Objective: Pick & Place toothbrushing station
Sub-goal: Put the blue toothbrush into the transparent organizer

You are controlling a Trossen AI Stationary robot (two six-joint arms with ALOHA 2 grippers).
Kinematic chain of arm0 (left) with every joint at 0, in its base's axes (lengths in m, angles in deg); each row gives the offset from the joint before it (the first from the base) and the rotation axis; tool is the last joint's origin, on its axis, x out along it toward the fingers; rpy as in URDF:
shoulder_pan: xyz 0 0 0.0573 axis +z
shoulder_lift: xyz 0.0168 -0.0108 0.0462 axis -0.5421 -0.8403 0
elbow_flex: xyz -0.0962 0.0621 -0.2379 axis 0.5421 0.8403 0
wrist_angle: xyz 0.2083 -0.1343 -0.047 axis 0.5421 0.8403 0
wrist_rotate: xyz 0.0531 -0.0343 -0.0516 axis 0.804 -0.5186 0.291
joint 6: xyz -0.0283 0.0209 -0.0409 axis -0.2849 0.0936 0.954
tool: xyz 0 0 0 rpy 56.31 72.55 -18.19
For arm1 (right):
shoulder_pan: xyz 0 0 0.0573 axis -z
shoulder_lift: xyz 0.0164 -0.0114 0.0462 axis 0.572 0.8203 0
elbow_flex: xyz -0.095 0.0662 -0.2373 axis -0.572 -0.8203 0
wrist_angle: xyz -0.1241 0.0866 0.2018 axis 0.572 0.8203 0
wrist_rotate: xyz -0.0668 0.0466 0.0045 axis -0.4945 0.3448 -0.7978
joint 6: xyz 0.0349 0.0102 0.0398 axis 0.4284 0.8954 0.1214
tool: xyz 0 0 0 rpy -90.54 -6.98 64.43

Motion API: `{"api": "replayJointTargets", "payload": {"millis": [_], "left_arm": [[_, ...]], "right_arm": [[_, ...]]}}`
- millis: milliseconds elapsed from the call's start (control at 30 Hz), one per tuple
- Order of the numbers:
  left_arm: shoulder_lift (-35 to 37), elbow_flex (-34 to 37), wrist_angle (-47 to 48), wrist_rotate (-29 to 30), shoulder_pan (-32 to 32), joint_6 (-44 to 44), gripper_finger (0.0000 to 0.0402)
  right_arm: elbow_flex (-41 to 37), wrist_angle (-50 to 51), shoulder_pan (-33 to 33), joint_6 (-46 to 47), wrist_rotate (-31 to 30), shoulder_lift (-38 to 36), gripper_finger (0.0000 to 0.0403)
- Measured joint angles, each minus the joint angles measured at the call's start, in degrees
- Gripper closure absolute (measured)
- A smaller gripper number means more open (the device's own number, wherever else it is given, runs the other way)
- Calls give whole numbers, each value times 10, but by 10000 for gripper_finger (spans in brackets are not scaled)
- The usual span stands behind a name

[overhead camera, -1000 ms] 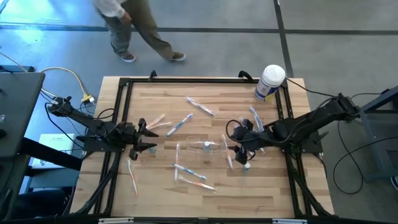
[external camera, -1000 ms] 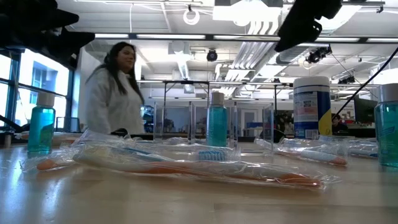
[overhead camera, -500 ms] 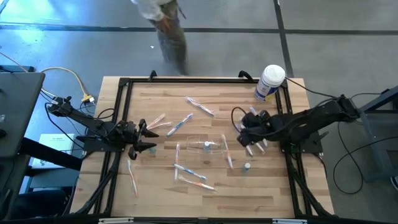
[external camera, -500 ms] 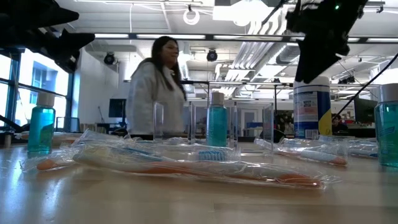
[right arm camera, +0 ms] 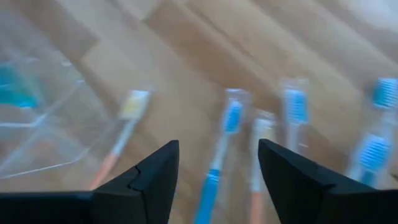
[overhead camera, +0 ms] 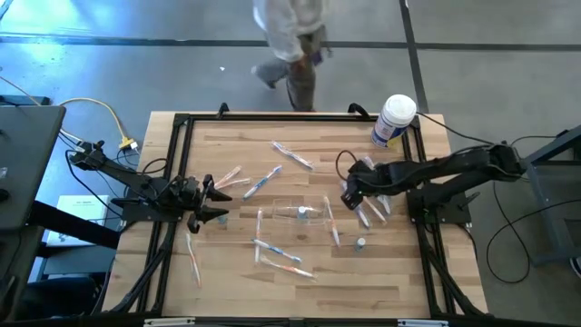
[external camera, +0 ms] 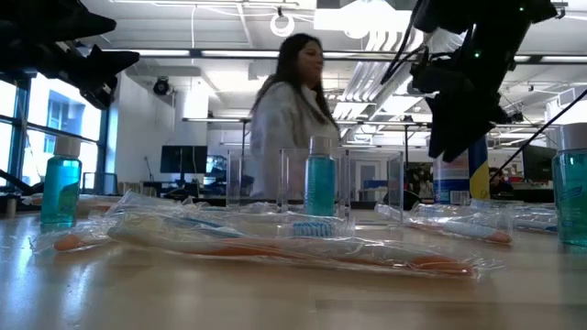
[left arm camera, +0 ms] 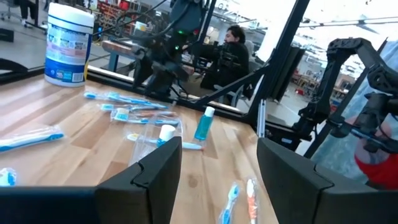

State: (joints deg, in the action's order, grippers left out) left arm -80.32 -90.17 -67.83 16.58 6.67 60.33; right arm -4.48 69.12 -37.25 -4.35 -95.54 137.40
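Clear holder mid-tabletop, both arms empty

The toothbrushing station sits central, wrapped toothbrushes around it; right gripper just beside it, fingers parted, ungrasping. Left gripper waits released near the left edge. Canister label unreadable.

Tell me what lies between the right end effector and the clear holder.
In the high view, a wrapped toothbrush lies between the right end effector and the clear holder, beside the holder's end.
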Motion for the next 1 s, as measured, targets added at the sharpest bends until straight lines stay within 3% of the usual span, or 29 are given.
{"api": "replayJointTargets", "payload": {"millis": [333,1000], "left_arm": [[0,0,0,0,0,-6,196],[0,0,0,2,0,-14,196]], "right_arm": [[-8,-25,-13,-9,26,72,221],[-8,-44,11,-4,8,167,223]]}}
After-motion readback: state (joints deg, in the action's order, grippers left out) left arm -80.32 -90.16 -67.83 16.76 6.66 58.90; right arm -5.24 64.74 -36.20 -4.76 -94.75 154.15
